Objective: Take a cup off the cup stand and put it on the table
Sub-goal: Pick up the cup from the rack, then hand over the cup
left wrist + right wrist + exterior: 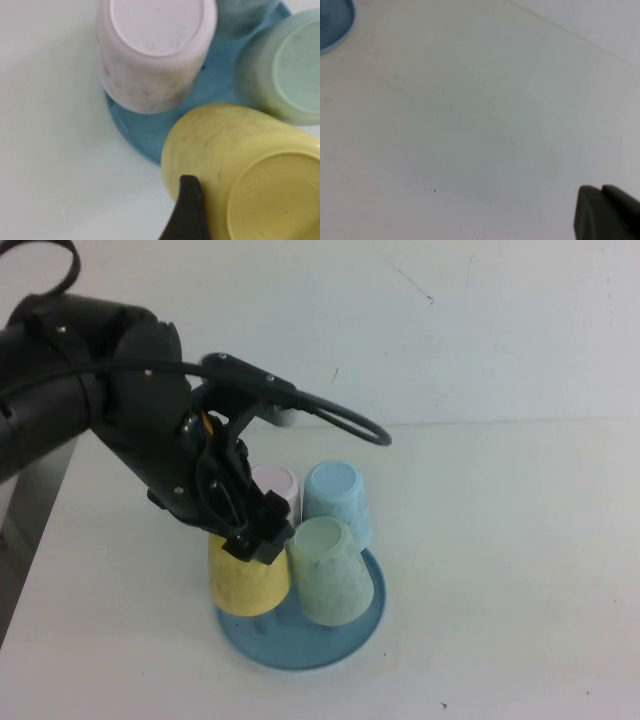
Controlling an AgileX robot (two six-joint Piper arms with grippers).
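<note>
The pale-yellow cup stands upside down at the near left of the round blue cup stand. My left gripper reaches down from the left and is open near the cup's upper end. In the left wrist view one dark finger shows in front of the cup; the other finger is out of frame. The stand's rim shows beneath. My right gripper is shut and empty, well above the bare white table, out of the high view.
A pink cup, a light-blue cup and a mint-green cup stand upside down on the stand, close around the yellow one. The table is bare to the right. Its left edge is near the arm.
</note>
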